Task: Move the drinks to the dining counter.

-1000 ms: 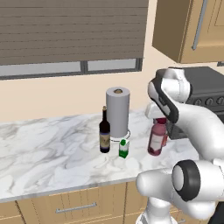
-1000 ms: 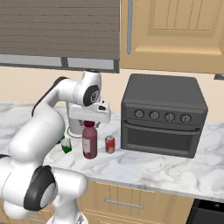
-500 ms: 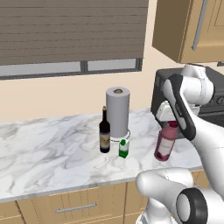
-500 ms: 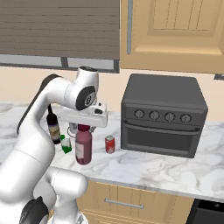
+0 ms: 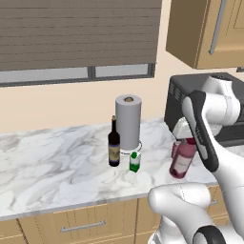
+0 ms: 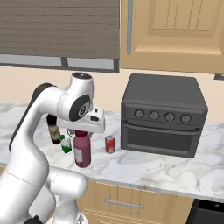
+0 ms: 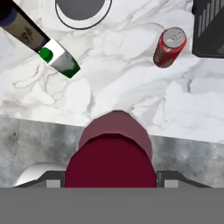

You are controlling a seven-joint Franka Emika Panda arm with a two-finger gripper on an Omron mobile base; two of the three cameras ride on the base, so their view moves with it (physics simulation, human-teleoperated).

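Note:
My gripper is shut on the neck of the pink red-capped bottle, which hangs slightly tilted over the worktop's front edge. In the hand view its red cap sits between my gripper fingers. The red soda can stands near the oven. The green-and-white carton and the tall dark wine bottle stand together further left. From the left base camera the pink bottle hangs below my gripper. The dining counter is out of view.
A grey paper towel roll stands behind the wine bottle. A dark toaster oven fills the right of the wall-backed marble worktop. Window blinds and wood cabinets hang above. Grey floor shows past the worktop edge.
The arm has carried the pink bottle away from the other drinks, out toward the worktop's front edge. Wine bottle, carton and can have stayed put.

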